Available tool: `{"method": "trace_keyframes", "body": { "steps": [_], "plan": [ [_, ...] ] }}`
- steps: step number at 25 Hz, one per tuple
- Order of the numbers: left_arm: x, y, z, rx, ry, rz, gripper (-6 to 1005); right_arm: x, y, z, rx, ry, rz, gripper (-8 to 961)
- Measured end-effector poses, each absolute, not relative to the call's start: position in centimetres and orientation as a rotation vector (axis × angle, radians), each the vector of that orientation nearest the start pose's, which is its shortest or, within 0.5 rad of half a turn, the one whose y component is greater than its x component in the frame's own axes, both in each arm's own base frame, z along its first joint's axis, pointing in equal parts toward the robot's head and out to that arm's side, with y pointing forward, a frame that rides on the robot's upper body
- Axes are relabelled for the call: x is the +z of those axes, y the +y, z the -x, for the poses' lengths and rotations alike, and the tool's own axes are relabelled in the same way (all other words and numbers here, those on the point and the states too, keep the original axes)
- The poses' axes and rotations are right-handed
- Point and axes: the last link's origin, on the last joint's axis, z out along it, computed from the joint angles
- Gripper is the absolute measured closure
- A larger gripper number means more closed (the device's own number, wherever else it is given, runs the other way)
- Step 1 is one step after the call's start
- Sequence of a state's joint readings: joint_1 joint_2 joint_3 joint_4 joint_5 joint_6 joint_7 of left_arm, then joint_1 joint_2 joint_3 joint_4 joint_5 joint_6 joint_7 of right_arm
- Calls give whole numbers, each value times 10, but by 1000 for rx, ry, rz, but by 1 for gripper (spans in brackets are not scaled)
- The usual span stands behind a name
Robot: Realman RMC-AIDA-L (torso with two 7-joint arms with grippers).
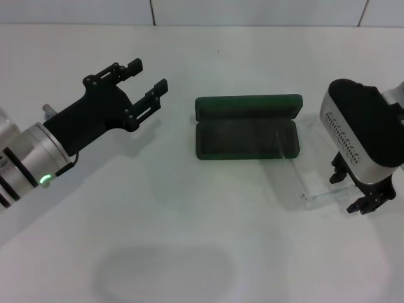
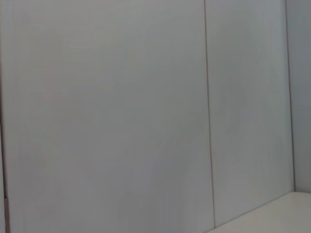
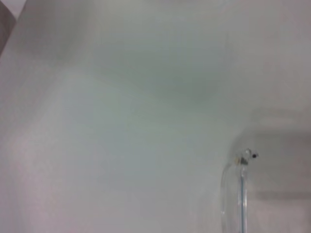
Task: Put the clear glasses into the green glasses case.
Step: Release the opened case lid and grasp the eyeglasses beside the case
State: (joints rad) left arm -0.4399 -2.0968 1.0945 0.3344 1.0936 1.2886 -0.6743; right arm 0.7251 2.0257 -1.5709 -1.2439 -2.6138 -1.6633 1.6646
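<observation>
On the near right of the white worktop point(image 1: 189, 252), in the head view: the right tool point(image 1: 365, 197), black fingers pointing down and set apart, about half open, beside the front end of the fully transparent plastic glasses point(image 1: 297, 177); not pinching the clear frame; whether touching it, cannot tell. Glasses lying on the worktop just right of and in front of the dark green rectangular hinged glasses case point(image 1: 246, 129), one clear temple arm reaching over the case's right end, lens edge running along the front near the tool. Farther back, mid-worktop: the case lying open, lid tipped back, darker lining showing, nothing seated inside. At the left, raised off the worktop and well apart from the case: the left tool point(image 1: 146, 79), black fingers spread, holding nothing.

From the right wrist: only pale worktop and a hinge end of the glasses point(image 3: 240, 189), no fingers. From the left wrist: only a plain white panelled wall point(image 2: 121, 111) and a corner of worktop, neither case nor glasses.
</observation>
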Motion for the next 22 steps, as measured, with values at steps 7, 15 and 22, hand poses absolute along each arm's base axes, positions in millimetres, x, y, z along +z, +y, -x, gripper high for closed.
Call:
{"method": "trace_keyframes", "body": {
  "steps": [7,15,22],
  "plan": [
    [-34,328,273,-890,-333,2224,440,-19,349,-172,-1025,-528,2983,540],
    [-34,327,274,-888,-337,2224,443,-20,351,-174,-1034,-504,2980,602],
    [-35,326,275,-885,-341,2224,445,-20,351,-175,-1034,-487,2976,669]
  ]
}}
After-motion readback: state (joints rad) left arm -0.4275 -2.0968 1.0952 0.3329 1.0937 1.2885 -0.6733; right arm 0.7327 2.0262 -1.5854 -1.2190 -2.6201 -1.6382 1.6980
